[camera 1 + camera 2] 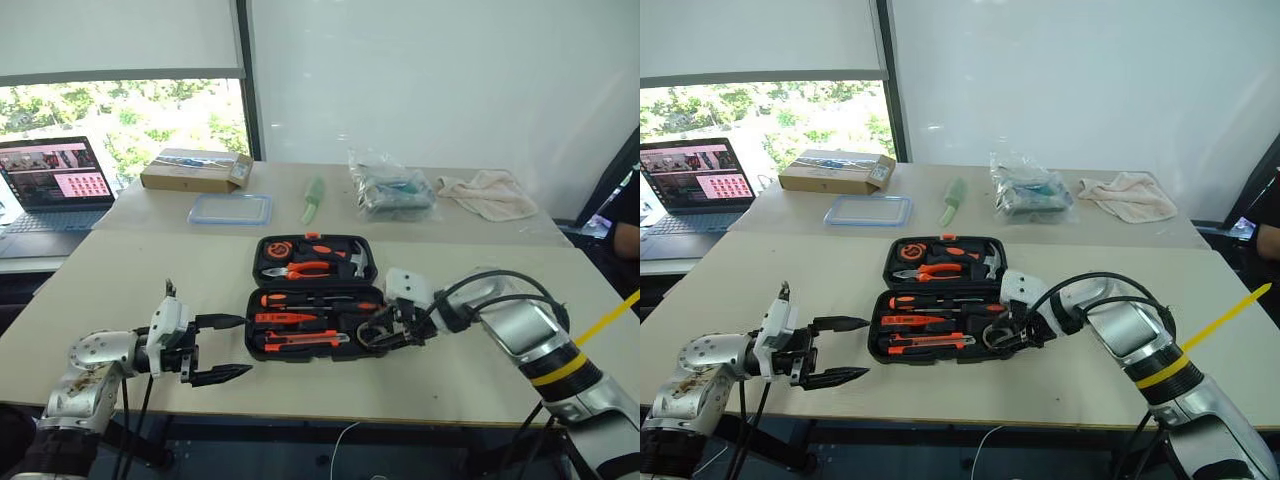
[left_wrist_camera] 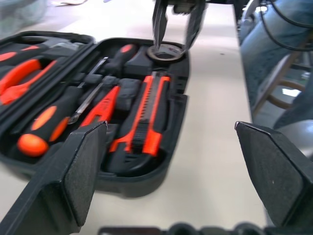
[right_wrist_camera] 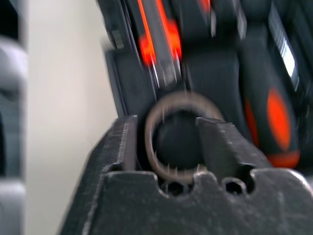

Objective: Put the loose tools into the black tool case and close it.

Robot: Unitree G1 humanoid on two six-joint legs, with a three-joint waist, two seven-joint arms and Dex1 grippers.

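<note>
The black tool case (image 1: 308,357) lies open in the middle of the near table, its lid (image 1: 262,262) lying flat behind it. In its slots lie two orange-and-black screwdrivers (image 1: 310,298), a utility knife (image 2: 146,115) and a small orange tester screwdriver (image 2: 101,108). The dark tape roll (image 2: 166,51) rests in the case's front right corner. My right gripper (image 2: 175,41) hangs just over the roll with its fingers apart, one inside the ring and one outside (image 3: 168,105). My left gripper (image 1: 243,346) stands open and empty just left of the case.
Pliers (image 1: 300,270), a tape measure (image 1: 277,250) and a hammer (image 1: 358,260) sit in the lid. A laptop is by the window, left of the far table. On the far table are a cardboard box (image 1: 195,170), a blue-rimmed container (image 1: 230,208), a plastic bag (image 1: 390,190) and a cloth (image 1: 490,192). A person's arm (image 1: 625,235) is at the right edge.
</note>
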